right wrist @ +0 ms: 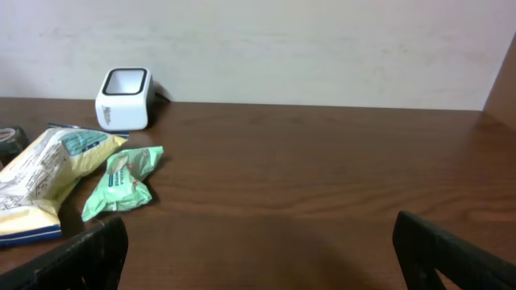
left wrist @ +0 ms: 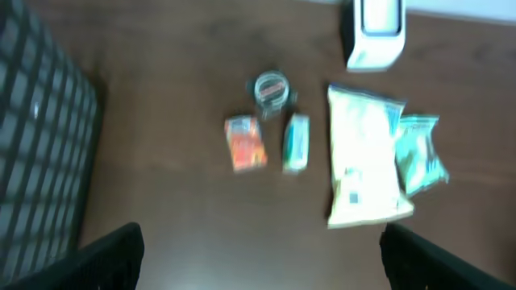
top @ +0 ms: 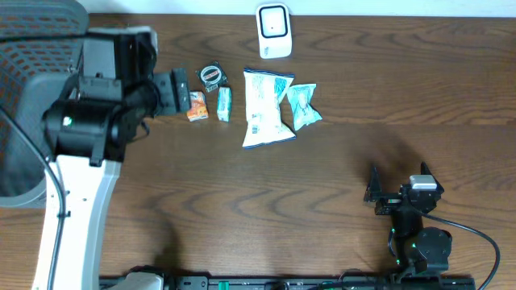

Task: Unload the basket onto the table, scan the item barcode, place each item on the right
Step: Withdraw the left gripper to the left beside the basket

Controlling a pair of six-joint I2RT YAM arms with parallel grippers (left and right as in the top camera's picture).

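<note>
Ideally the left gripper (left wrist: 262, 242), fingers spread wide, needed to settle squarely over the orange packet (left wrist: 245, 143) just ahead, closing without catching the slim green packet (left wrist: 296, 142) beside it or the square black packet beyond. Farther lay the white bag (left wrist: 367, 157) and green pouch (left wrist: 419, 153), then the scanner (left wrist: 376, 32). Well apart, the right gripper (right wrist: 258, 234) gaped empty.

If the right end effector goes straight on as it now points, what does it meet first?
Likely nothing until the wall: the right end effector faces bare table, and the green bag lies left of its line.
</note>
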